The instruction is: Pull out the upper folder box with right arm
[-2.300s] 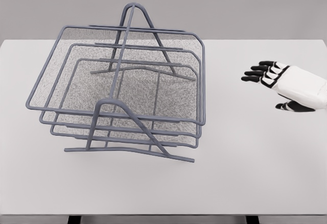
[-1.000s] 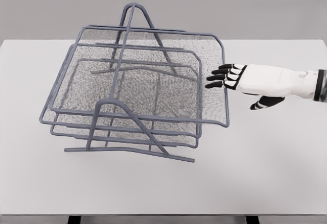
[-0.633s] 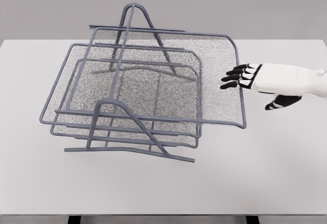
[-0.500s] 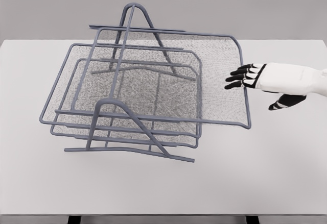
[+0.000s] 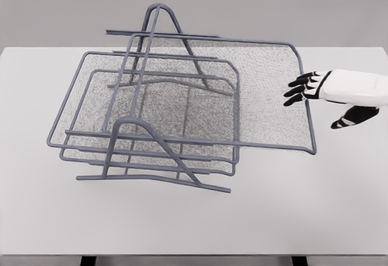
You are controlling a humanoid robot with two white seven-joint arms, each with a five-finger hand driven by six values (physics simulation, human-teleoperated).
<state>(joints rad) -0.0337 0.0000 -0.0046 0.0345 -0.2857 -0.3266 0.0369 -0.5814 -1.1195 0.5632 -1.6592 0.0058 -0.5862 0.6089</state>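
Note:
A grey wire rack (image 5: 159, 13) stands on the white table (image 5: 303, 211) and holds three mesh trays. The upper folder box (image 5: 260, 90) sticks out to the right, well past the two lower trays (image 5: 151, 105). Its right rim (image 5: 307, 114) hangs over the table. My right hand (image 5: 315, 102) comes in from the right edge. Its black fingers (image 5: 298, 90) are curled over that right rim from outside, and the thumb (image 5: 348, 119) points down, away from the wire. The left arm does not show.
The rack's two A-shaped end frames (image 5: 142, 139) rise at front and back, with the base bar (image 5: 151, 179) on the table. Bare table lies to the right of the rack, under and beyond the pulled-out tray.
The hand reached left to the upper tray's right rim, hooked it, and has drawn back rightwards. The tray slid out with it, from flush with the rack to far out.

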